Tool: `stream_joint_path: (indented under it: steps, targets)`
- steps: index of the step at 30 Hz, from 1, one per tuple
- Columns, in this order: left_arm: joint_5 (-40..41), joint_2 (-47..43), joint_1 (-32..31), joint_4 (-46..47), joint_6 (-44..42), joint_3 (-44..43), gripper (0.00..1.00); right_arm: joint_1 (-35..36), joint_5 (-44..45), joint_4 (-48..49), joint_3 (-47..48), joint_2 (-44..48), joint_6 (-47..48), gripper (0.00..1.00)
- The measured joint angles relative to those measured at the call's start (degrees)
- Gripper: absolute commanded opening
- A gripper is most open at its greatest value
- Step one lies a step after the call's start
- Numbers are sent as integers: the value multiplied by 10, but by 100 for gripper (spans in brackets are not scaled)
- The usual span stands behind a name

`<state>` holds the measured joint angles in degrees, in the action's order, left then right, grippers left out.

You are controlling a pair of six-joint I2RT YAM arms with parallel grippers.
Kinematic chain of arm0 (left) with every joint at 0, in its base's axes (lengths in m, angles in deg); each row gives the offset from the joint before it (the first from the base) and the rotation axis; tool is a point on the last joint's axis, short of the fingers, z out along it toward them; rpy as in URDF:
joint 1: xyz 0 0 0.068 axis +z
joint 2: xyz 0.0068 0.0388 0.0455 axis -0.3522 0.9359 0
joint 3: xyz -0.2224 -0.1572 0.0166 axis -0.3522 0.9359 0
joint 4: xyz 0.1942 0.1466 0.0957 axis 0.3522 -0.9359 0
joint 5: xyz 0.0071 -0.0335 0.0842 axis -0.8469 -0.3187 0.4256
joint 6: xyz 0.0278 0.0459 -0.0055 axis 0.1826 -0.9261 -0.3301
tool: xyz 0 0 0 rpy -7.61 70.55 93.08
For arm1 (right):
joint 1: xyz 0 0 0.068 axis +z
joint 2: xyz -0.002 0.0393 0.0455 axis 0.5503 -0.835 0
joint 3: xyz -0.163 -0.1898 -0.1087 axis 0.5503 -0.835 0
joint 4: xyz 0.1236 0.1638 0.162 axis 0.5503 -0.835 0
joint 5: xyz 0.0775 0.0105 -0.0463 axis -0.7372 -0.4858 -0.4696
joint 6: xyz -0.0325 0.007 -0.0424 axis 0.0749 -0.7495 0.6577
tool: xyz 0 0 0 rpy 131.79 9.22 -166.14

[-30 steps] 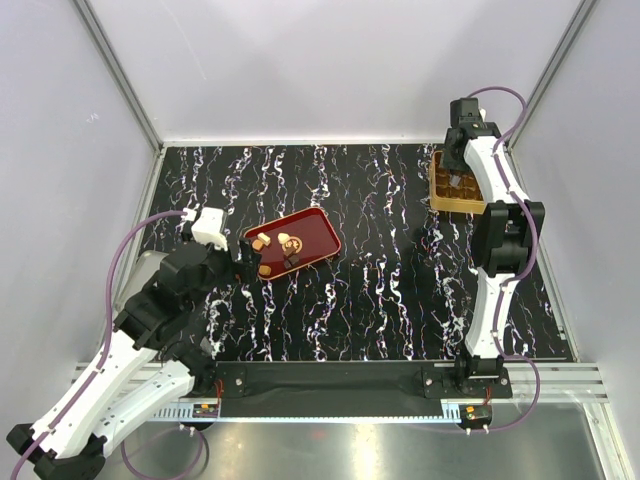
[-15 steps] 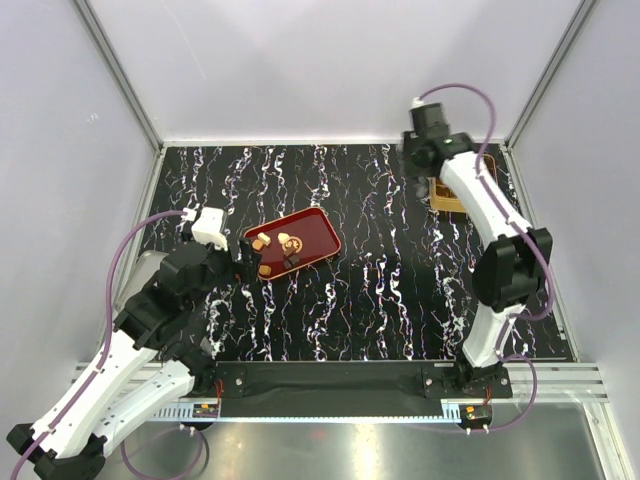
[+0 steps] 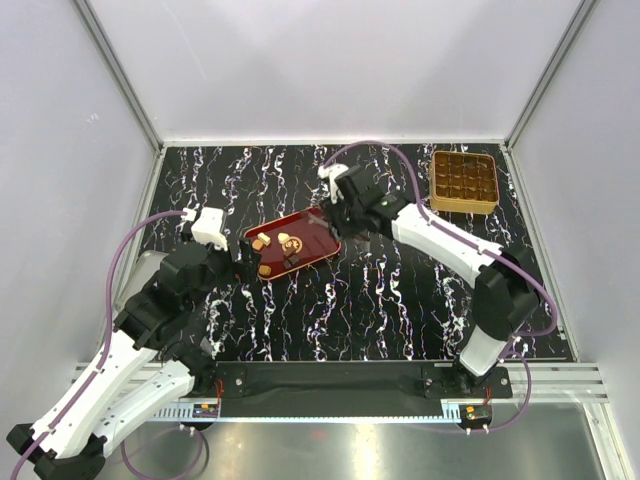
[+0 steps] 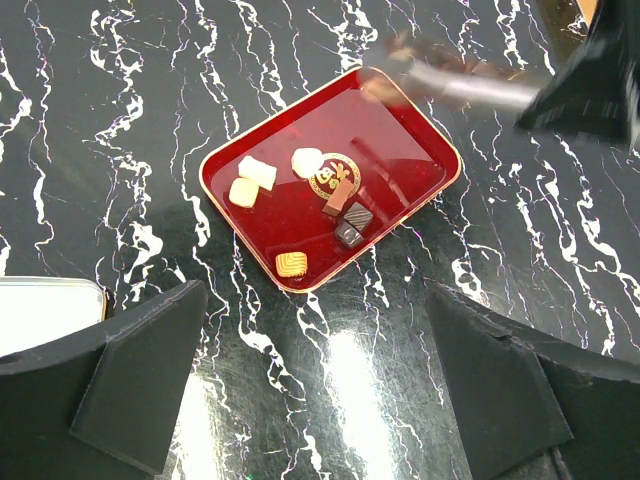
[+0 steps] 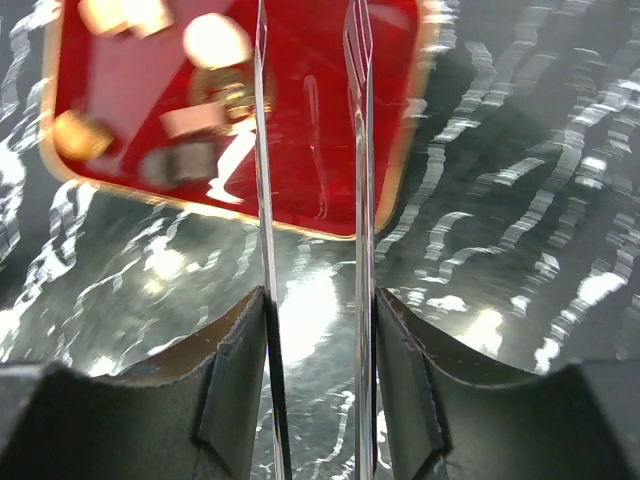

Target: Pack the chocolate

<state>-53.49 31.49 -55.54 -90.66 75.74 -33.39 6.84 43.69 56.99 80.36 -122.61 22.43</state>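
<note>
My left fingers (image 3: pixel 243 260) are spread wide and hold nothing. They hang over the black, white-veined surface (image 3: pixel 400 300) near its left edge, just beside the near left end of the red tray (image 3: pixel 318 243).

The chocolate (image 4: pixel 257 171) lies in that tray, which sits on the left half of the surface, well away from the near edge. Three pale pieces sit toward the tray's left end, one tan piece lies by its near rim, and dark pieces are grouped near the gold emblem in the middle.

My right fingers (image 3: pixel 322 215) hold a pair of metal tongs, its two thin arms parallel with a narrow gap between them. They are over the tray's far right corner. The view is blurred, but my fingers do not touch it.

The golden box (image 3: pixel 464 181) stands in the far right corner of the surface, well apart from the tray.
</note>
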Motion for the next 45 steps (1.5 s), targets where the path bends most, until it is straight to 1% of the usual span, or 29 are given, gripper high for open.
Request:
stream_joint_path:
  steps: [4,9,23,33,45]
  targets:
    - [0,0,0,0,0,0,99,16,-44,30,-18,4,23,52]
    - [1,0,0,0,0,0,99,19,-61,52,-15,3,50,54]
    - [1,-1,0,0,0,0,99,76,-42,49,11,-56,111,55]
    - [1,-1,0,0,0,0,99,82,-9,47,11,-79,133,53]
    - [1,-1,0,0,0,0,99,85,-2,39,20,-102,142,52]
